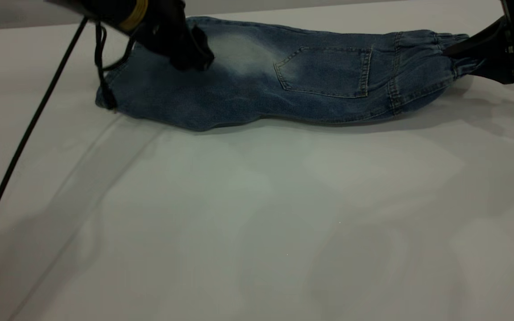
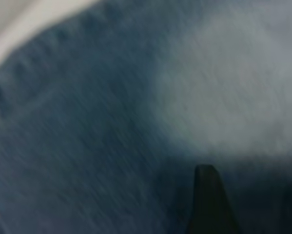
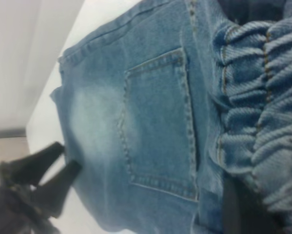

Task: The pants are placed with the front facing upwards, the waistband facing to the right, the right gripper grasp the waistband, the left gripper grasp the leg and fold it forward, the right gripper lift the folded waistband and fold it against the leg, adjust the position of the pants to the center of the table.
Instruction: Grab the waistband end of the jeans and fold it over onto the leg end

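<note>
my left gripper [image 1: 192,55] low on leg [image 1: 221,67], fingers spread | right gripper [image 1: 464,55] fingers clamping waistband [image 1: 440,49] | pants [image 1: 283,84]: 1 | tabletop [image 1: 257,214]

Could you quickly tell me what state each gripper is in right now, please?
Left gripper: on the leg of the pants; mostly open.
Right gripper: shut on the waistband.
</note>
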